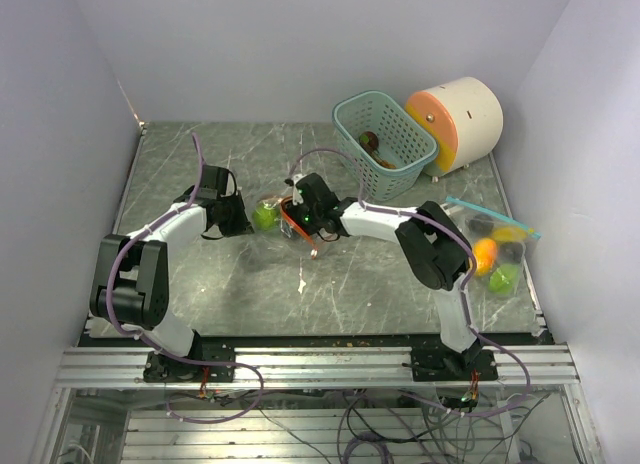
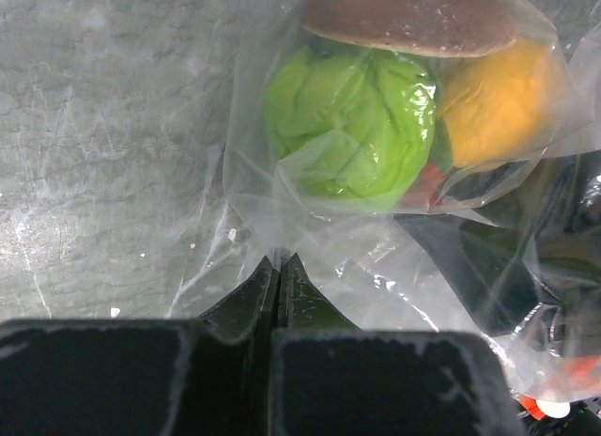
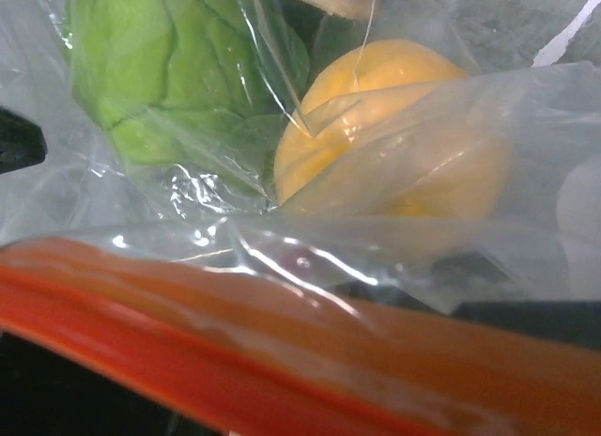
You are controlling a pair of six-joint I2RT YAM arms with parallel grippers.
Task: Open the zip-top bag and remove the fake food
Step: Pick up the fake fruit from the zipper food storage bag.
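A clear zip-top bag (image 1: 275, 216) lies mid-table between the two arms. Inside it I see fake food: a green lettuce head (image 2: 352, 126), a yellow-orange fruit (image 2: 502, 102) and a brown flat piece (image 2: 413, 18). My left gripper (image 2: 279, 259) is shut, pinching a fold of the bag's plastic (image 2: 376, 257) just short of the lettuce. My right gripper (image 1: 294, 222) is at the bag's other side. In the right wrist view the bag's orange zip strip (image 3: 282, 351) fills the foreground and hides the fingers. Beyond it lie the lettuce (image 3: 160, 70) and the yellow fruit (image 3: 376, 126).
A teal basket (image 1: 385, 144) holding brown pieces stands at the back right, beside a big cream cylinder with an orange face (image 1: 460, 124). A second clear bag (image 1: 497, 246) with a blue zip and orange, green and dark pieces lies by the right wall.
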